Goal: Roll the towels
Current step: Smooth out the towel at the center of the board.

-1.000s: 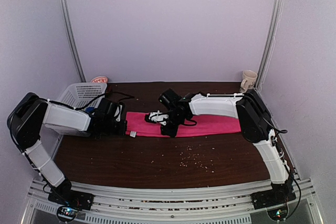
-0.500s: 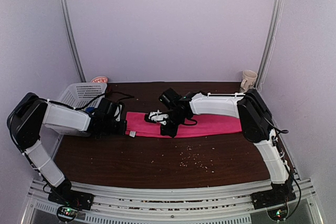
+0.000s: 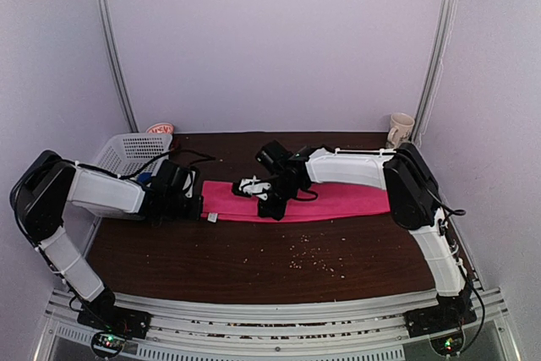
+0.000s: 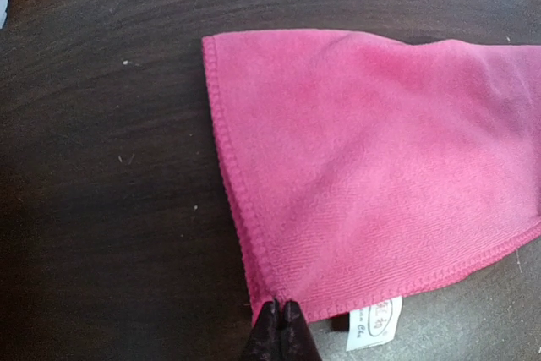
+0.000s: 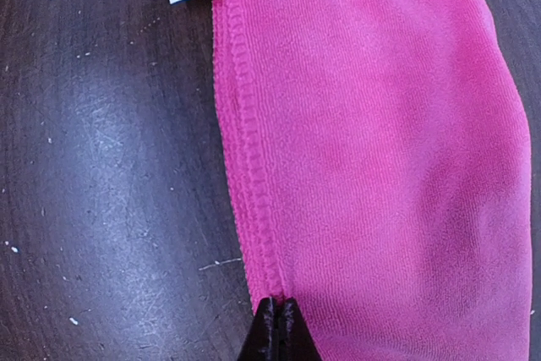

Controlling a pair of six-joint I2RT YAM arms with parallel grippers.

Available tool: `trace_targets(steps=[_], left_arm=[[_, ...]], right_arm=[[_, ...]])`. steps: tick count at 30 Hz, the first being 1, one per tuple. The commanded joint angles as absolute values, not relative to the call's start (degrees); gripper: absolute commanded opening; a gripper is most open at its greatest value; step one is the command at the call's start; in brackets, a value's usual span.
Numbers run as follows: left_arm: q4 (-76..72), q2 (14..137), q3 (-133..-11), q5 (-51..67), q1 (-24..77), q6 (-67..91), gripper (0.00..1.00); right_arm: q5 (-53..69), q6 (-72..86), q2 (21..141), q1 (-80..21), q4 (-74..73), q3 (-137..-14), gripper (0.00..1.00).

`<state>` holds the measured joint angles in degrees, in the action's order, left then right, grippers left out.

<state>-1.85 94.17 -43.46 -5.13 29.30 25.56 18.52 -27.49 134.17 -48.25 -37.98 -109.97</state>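
One pink towel [image 3: 347, 200], folded into a long narrow strip, lies flat across the middle of the dark surface [image 3: 254, 268] and runs left to right between the arms. Two grips sit on its near long edge. The left pincer [image 4: 279, 327] has its tips pressed together on the stitched hem at the towel's left corner, just beside a white tag [image 4: 374, 323]. The right pincer [image 5: 277, 323] has its tips likewise closed on the same hem, farther along toward the middle. The likely purpose of this paired hold is to lift one stretch of the edge evenly, so the cloth turns over without skewing. No roll has formed yet, so the task looks barely begun. No second towel is in view. There are three containers. A white lattice basket [image 3: 127, 145] stands at the far-left corner, partly hidden by the left arm, and its contents cannot be made out. A cup with red lettering stands just behind the basket. A cream mug [image 3: 401, 128] stands upright at the far-right corner, well apart from the towel, with its interior not visible. Sundry pale crumbs [image 3: 308, 259] are scattered on the near part of the surface.
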Motion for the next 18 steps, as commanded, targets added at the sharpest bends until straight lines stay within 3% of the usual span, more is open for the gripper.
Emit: trace_targets(steps=[1,6,10,18], left_arm=[[-2.6,91.7,-41.9,-5.7,29.4,26.5,0.0],[-2.7,91.1,-40.4,-5.4,29.6,27.0,0.01],[-2.5,90.9,-39.7,-5.4,29.6,27.0,0.08],[-0.9,88.0,-40.3,-6.5,29.5,26.2,0.6]], right_arm=[[20.4,-28.6,133.1,-49.0,-41.9,-112.2,0.0],[20.6,-29.5,134.1,-49.7,-43.5,-112.4,0.0],[19.9,-30.0,134.9,-50.4,-44.5,-113.1,0.05],[18.3,-30.6,132.6,-50.1,-46.1,-113.8,0.27]])
